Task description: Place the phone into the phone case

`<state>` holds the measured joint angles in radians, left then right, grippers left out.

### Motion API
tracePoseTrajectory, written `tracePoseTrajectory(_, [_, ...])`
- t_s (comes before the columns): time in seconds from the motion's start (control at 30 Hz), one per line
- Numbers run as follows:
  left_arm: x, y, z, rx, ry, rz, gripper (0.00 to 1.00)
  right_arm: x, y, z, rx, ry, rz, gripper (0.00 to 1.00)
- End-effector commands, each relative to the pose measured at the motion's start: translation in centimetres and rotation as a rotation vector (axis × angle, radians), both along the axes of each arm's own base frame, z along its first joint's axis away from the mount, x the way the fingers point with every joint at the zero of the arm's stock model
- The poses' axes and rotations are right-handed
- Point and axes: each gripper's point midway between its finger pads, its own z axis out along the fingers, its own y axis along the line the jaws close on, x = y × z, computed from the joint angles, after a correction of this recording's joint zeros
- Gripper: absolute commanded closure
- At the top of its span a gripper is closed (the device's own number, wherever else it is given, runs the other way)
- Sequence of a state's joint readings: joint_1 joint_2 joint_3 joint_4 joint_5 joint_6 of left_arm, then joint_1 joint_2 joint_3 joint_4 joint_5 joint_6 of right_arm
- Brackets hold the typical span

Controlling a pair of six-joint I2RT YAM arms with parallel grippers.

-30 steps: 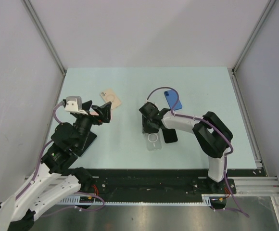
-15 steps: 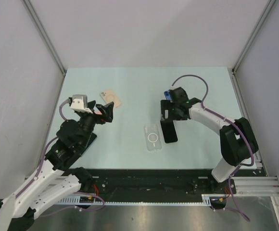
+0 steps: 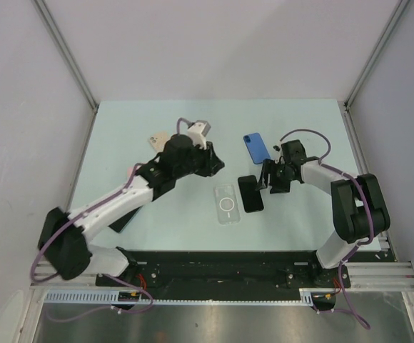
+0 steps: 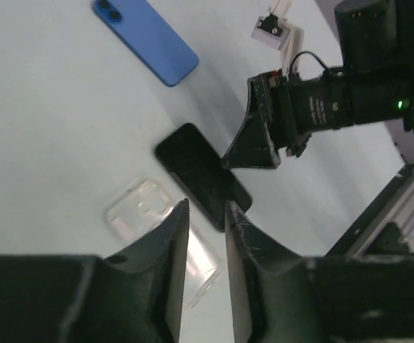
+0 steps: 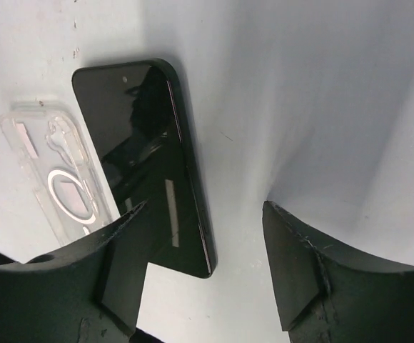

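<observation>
The black phone (image 3: 250,194) lies screen up on the table, just right of the clear phone case (image 3: 226,204), which is empty. In the right wrist view the phone (image 5: 139,157) and case (image 5: 57,179) lie side by side. My right gripper (image 3: 268,179) is low at the phone's right side and open; one finger (image 5: 121,250) hangs over the phone, the other (image 5: 300,271) over bare table. My left gripper (image 3: 216,163) hovers behind the case with its jaws narrowly apart and nothing between them. Below it I see the phone (image 4: 200,175) and case (image 4: 146,211).
A blue phone (image 3: 257,148) lies behind the right gripper. A beige case (image 3: 155,140) sits at the back left, partly hidden by the left arm. A dark flat object (image 3: 127,219) lies under the left arm near the front left. Grey walls enclose the table.
The left arm has swung from the table's left side to the centre, and its jaws have narrowed. The right gripper left the case, rose, then came down open beside the phone.
</observation>
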<state>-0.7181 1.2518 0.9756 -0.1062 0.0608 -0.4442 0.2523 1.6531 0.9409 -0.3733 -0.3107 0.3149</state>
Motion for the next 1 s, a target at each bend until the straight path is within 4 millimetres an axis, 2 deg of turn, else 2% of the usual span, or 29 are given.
tracePoseTrajectory(0.0, [1.4, -5.9, 1.5, -0.101, 0.079, -0.149, 0.76, 0.5, 1.4, 1.3, 0.172, -0.034, 0.017, 0.34])
tracePoseTrajectory(0.03, [2.3, -6.9, -1.5, -0.06, 0.141, -0.15, 0.81, 0.7, 1.4, 1.2, 0.189, -0.044, 0.009, 0.34])
tracePoseTrajectory(0.07, [2.9, -7.5, -2.5, -0.041, 0.167, -0.15, 0.92, 0.6, 1.5, 1.1, 0.199, -0.041, 0.003, 0.34])
tracePoseTrajectory(0.1, [3.5, -8.1, -2.5, -0.024, 0.191, -0.149, 0.96, 0.6, 1.5, 1.0, 0.206, -0.032, -0.008, 0.34])
tracePoseTrajectory(0.13, [4.1, -8.6, -5.5, 0.02, 0.256, -0.145, 0.97, 0.5, 1.4, 0.8, 0.209, -0.029, -0.015, 0.34])
tracePoseTrajectory(0.2, [4.4, -9.5, -8.4, 0.059, 0.342, -0.148, 1.0, 0.6, 1.4, 0.7, 0.228, -0.029, -0.029, 0.34])
tracePoseTrajectory(0.3, [4.4, -10.6, -10.7, 0.062, 0.393, -0.158, 1.0, 0.0, 1.0, 0.3, 0.25, -0.017, -0.059, 0.34])
tracePoseTrajectory(0.37, [4.4, -10.9, -11.7, 0.072, 0.406, -0.151, 1.0, -0.2, 0.3, 0.4, 0.254, -0.018, -0.085, 0.34])
tracePoseTrajectory(0.5, [4.5, -10.1, -14.5, 0.143, 0.443, -0.094, 1.0, -0.1, -1.0, 0.7, 0.257, -0.034, -0.128, 0.34])
tracePoseTrajectory(0.67, [3.8, -10.8, -16.6, 0.154, 0.488, -0.125, 1.0, -0.4, -1.1, 0.6, 0.26, -0.031, -0.125, 0.32])
tracePoseTrajectory(0.77, [3.6, -10.0, -18.0, 0.236, 0.49, -0.084, 1.0, -0.3, -1.2, 0.7, 0.256, -0.039, -0.121, 0.32])
tracePoseTrajectory(0.97, [4.4, -8.9, -18.7, 0.361, 0.444, -0.024, 1.0, -0.4, -1.0, 1.0, 0.247, -0.057, -0.109, 0.3])
